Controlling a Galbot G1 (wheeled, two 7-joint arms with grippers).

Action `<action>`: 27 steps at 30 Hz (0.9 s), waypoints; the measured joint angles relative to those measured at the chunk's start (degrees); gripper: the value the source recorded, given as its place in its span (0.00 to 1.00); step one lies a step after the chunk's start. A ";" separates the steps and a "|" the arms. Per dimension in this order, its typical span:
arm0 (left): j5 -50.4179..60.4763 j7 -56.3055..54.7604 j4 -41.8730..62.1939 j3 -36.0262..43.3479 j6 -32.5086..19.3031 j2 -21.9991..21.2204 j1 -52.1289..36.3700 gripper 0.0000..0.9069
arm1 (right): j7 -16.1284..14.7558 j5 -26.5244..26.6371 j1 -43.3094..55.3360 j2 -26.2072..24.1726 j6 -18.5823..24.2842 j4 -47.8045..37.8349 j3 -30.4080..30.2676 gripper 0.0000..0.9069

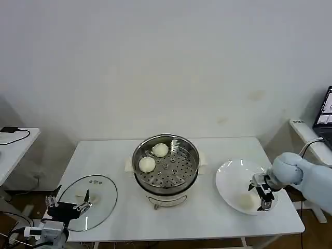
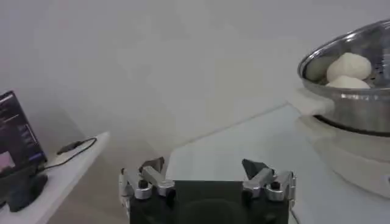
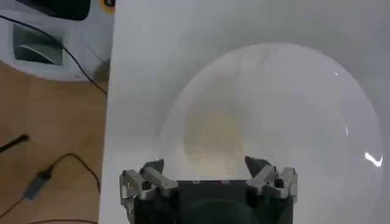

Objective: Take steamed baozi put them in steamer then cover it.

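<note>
- While the left gripper (image 1: 85, 199) waits with fingers apart over the glass cover (image 1: 98, 194) on the table (image 1: 207, 218), two steamed baozi (image 1: 154, 157) sit inside the steamer (image 1: 166, 165).
- Right gripper (image 1: 263, 199), fingers apart, hovers above a baozi (image 3: 210, 139) on the white plate (image 1: 231, 174).

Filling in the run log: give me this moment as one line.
steamer: two buns inside | lid: on table | right end effector: open over bun on plate | left end effector: open, idle above lid
</note>
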 measured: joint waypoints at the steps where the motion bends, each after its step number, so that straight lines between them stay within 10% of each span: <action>1: 0.01 0.01 0.02 0.00 0.00 0.00 -0.04 1.00 | 0.08 0.00 -0.27 0.32 -0.10 -0.40 0.21 1.00; 10: 0.07 0.03 0.07 -0.11 -0.02 -0.07 0.07 1.00 | 0.62 0.12 -1.48 2.42 -0.66 -2.45 0.97 0.99; 18: 0.09 0.03 0.06 -0.15 -0.08 -0.27 0.18 1.00 | 0.99 0.40 -1.70 3.88 -1.54 -3.47 1.05 0.70; 27: 0.09 0.04 -0.03 -0.17 -0.09 -0.38 0.16 1.00 | 0.95 0.54 -1.95 4.09 -2.33 -3.63 1.14 0.63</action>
